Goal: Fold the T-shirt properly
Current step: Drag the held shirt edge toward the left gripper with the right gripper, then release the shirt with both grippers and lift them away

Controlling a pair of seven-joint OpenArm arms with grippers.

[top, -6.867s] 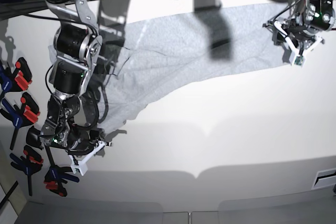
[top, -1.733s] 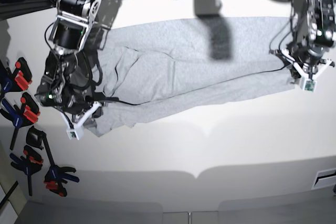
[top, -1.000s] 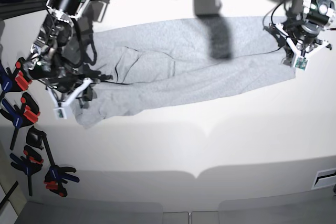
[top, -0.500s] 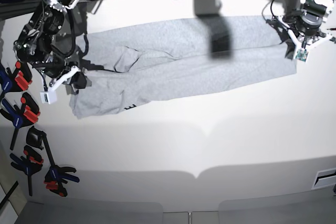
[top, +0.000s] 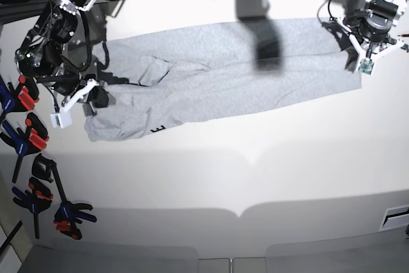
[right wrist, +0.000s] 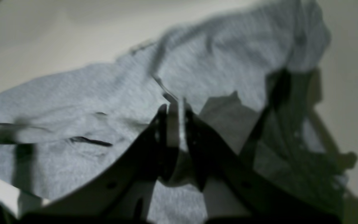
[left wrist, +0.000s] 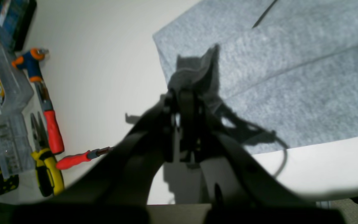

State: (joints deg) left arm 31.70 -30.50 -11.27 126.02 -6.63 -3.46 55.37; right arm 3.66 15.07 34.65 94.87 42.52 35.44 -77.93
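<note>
T-shirt (top: 217, 71) stretched as a long grey band across the far half of the desk (top: 255, 183), running from the far right down to the near left. Folded lengthwise already, by the look of the layered edges, with a scrap of black lettering peeking out at the near-left hem.

Left pincer (left wrist: 182, 93) clamped shut on a pinch of grey cloth at the band's right-hand end; right pincer (right wrist: 174, 107) likewise closed on a fold of fabric at the left-hand end. Held at opposite ends, probably to keep the cloth taut and flat so the long fold lies straight before any crosswise fold. Left end of the band bunched and rumpled around the grip, not yet smooth.

From the base view: full length of the garment, both arms at its ends, and a row of red and blue clamps (top: 29, 139) along the left edge of the desk. Grip itself too small there to judge.

From the left wrist view: tuft of cloth poking up between the closed jaws, stacked layers with a crisp step, plus hand tools (left wrist: 47, 124) off the cloth at the desk's right end, unseen in the base view.

From the right wrist view: blurred, but wrinkles and a dark seam line across the fabric evident, with cloth rising into the jaws.
</note>
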